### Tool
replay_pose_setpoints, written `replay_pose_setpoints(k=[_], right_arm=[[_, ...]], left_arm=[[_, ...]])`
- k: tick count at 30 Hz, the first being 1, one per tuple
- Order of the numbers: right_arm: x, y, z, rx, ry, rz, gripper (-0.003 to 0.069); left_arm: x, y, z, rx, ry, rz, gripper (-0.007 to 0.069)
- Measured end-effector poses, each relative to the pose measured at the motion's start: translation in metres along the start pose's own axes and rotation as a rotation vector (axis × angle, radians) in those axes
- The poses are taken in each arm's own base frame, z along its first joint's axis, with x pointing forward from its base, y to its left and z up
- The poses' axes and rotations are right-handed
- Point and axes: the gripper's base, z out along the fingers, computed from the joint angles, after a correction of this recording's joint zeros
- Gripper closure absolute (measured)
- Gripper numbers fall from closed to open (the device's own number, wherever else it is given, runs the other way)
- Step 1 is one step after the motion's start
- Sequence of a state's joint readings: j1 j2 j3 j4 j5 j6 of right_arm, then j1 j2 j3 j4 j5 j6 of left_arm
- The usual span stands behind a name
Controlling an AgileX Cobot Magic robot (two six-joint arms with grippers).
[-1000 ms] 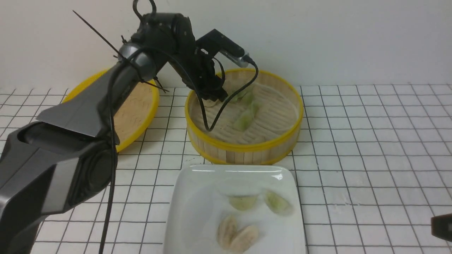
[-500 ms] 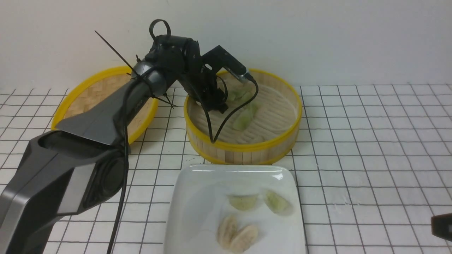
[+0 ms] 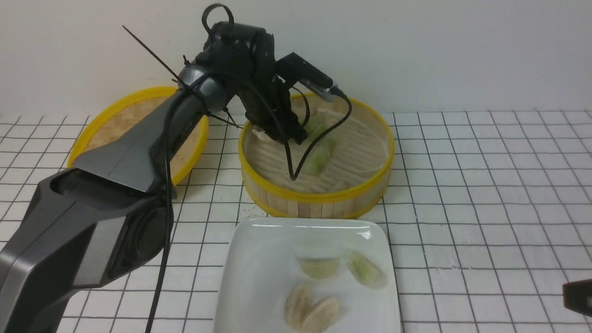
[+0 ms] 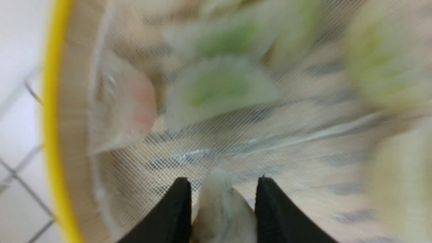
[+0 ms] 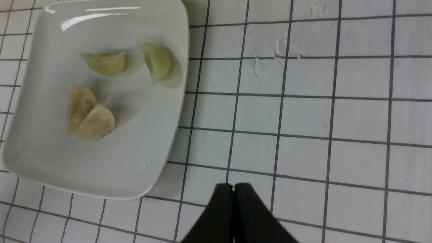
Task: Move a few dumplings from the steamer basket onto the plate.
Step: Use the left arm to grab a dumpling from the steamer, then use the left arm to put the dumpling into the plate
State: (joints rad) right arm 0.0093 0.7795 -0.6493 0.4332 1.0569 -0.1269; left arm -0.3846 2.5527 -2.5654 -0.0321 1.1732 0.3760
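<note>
Left wrist view: left claw (image 4: pixel 222 178) pinches pale dumpling (image 4: pixel 222 211) inside steamer basket (image 4: pixel 50 118).

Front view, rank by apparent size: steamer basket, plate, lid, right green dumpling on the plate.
1-2. plate and steamer basket: similar; plate is nearer and cropped, so unranked.
3. lid, partly hidden by the left arm.
4. green dumpling.

Extended left arm (image 3: pixel 138 143), left end effector (image 4: pixel 222 180) pinching a dumpling (image 4: pixel 220 211), right end effector (image 5: pixel 233 186) closed
</note>
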Motion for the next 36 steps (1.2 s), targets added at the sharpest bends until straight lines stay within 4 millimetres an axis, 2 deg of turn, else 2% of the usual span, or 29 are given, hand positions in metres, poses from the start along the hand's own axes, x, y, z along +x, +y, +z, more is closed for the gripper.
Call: replay_pose_setpoints(k=[2,5,11,12,13,15,18,21,23,26,27,28,31,34,36], right_arm=[[0.000,0.000,0.000,-0.003,0.000,-0.001,0.0670],[0.000,0.000,0.000,-0.004,0.000,-0.003,0.0670],[0.000,0.001,0.000,-0.012,0.002,0.000,0.0670],[0.000,0.001,0.000,-0.012,0.002,0.000,0.0670],[0.000,0.001,0.000,-0.012,0.002,0.000,0.0670],[0.000,0.001,0.000,-0.012,0.001,-0.005,0.0670],[0.000,0.001,0.000,-0.011,0.000,-0.015,0.0670],[-0.001,0.001,0.000,-0.013,-0.009,-0.015,0.0670],[-0.002,0.001,0.000,-0.011,-0.020,-0.017,0.0669],[-0.004,0.001,0.000,-0.014,-0.042,-0.014,0.0669],[-0.004,0.001,0.000,-0.015,-0.045,-0.016,0.0669],[-0.005,0.002,0.000,-0.022,-0.060,-0.023,0.0669],[-0.008,0.004,0.000,-0.038,-0.091,-0.033,0.0669],[-0.019,0.007,-0.001,-0.064,-0.109,-0.057,0.0669],[-0.028,0.010,-0.002,-0.074,-0.108,-0.070,0.0669]], left_arm=[[-0.009,-0.001,-0.025,0.003,-0.036,-0.002,0.0407],[-0.019,0.001,-0.051,-0.008,-0.096,-0.027,0.0410],[-0.025,-0.005,-0.106,0.060,-0.161,-0.223,0.0412],[-0.022,-0.008,-0.117,0.079,-0.151,-0.238,0.0417],[-0.021,-0.010,-0.119,0.083,-0.147,-0.239,0.0419],[-0.007,-0.022,-0.140,0.109,-0.093,-0.249,0.0421],[0.026,-0.043,-0.153,0.165,0.026,-0.263,0.0433],[0.061,-0.062,-0.146,0.227,0.156,-0.283,0.0442],[0.082,-0.073,-0.134,0.281,0.239,-0.298,0.0442],[0.109,-0.090,-0.105,0.372,0.359,-0.305,0.0442],[0.113,-0.093,-0.101,0.384,0.374,-0.304,0.0442],[0.119,-0.100,-0.088,0.426,0.392,-0.290,0.0442],[0.122,-0.109,-0.069,0.467,0.410,-0.267,0.0442],[0.124,-0.114,-0.051,0.482,0.429,-0.271,0.0438],[0.126,-0.115,-0.044,0.485,0.446,-0.272,0.0405]])
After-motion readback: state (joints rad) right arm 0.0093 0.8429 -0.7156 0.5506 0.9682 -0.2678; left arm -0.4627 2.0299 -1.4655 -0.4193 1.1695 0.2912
